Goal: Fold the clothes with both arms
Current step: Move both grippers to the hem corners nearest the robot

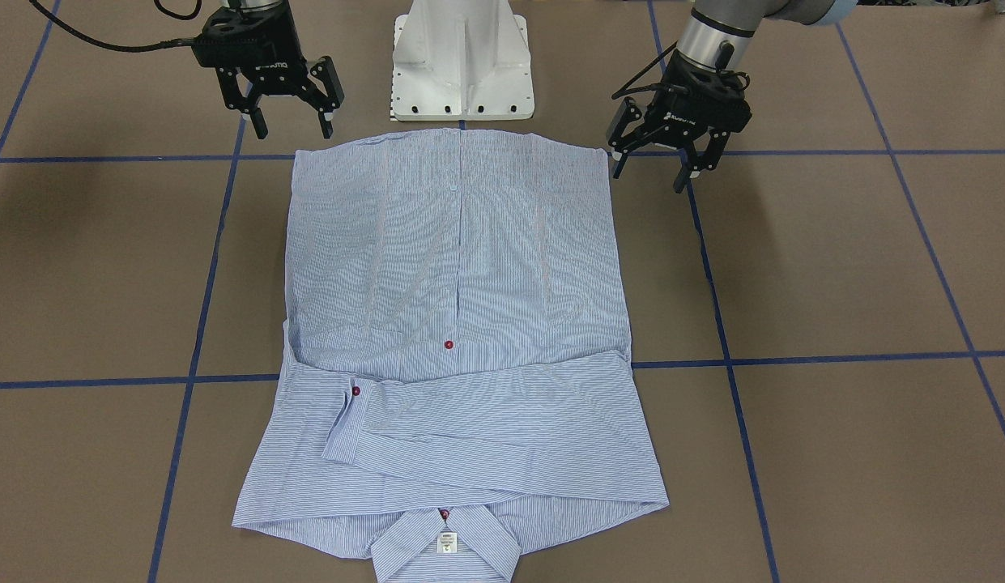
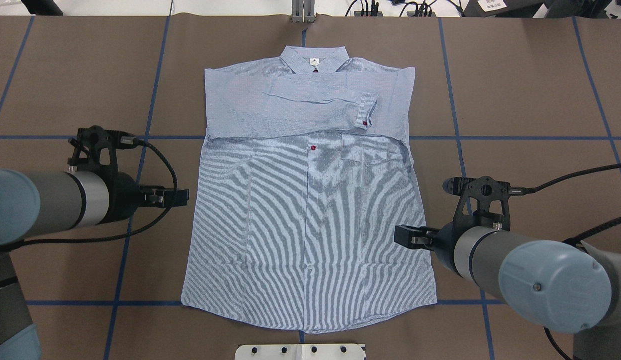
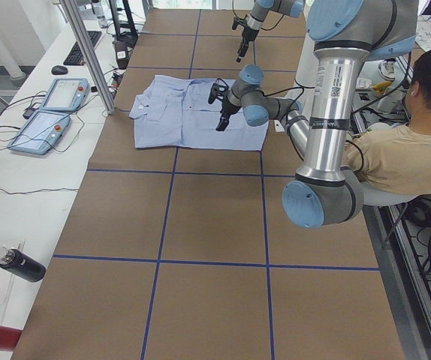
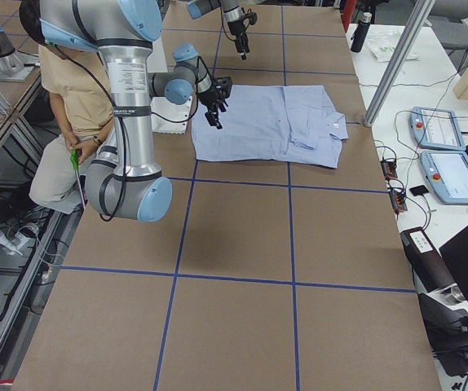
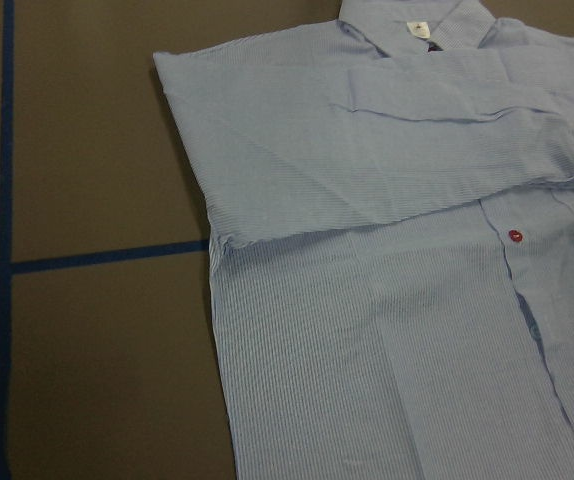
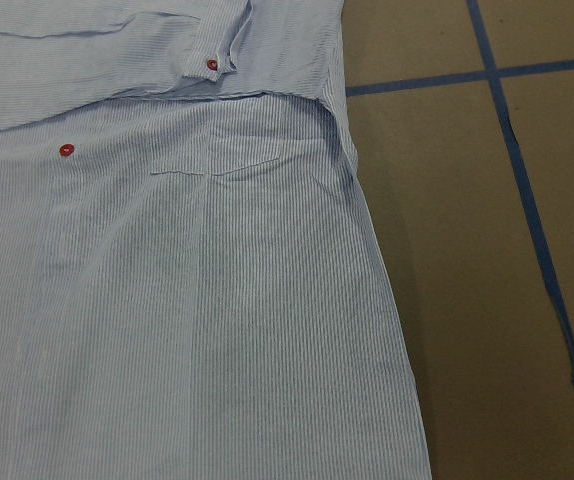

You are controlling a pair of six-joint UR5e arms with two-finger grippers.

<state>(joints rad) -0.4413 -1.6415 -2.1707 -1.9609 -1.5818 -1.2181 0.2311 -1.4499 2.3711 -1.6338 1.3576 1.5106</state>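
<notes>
The light blue striped shirt (image 2: 310, 200) lies flat on the brown table, front up, collar (image 2: 314, 59) away from the robot. Both sleeves are folded across the chest, and a red-buttoned cuff (image 2: 368, 112) lies on top. My left gripper (image 1: 649, 176) is open and empty, hovering just off the shirt's side edge near the hem; it also shows in the overhead view (image 2: 176, 196). My right gripper (image 1: 293, 128) is open and empty, above the opposite hem corner; it also shows in the overhead view (image 2: 408, 236). The wrist views show the shirt and the table, not the fingers.
The white pedestal base (image 1: 462, 65) stands just behind the hem. Blue tape lines (image 1: 794, 356) cross the brown table cover. A seated person (image 3: 396, 150) is beside the robot. Two teach pendants (image 3: 50, 112) and bottles (image 3: 16, 262) lie on the white side bench.
</notes>
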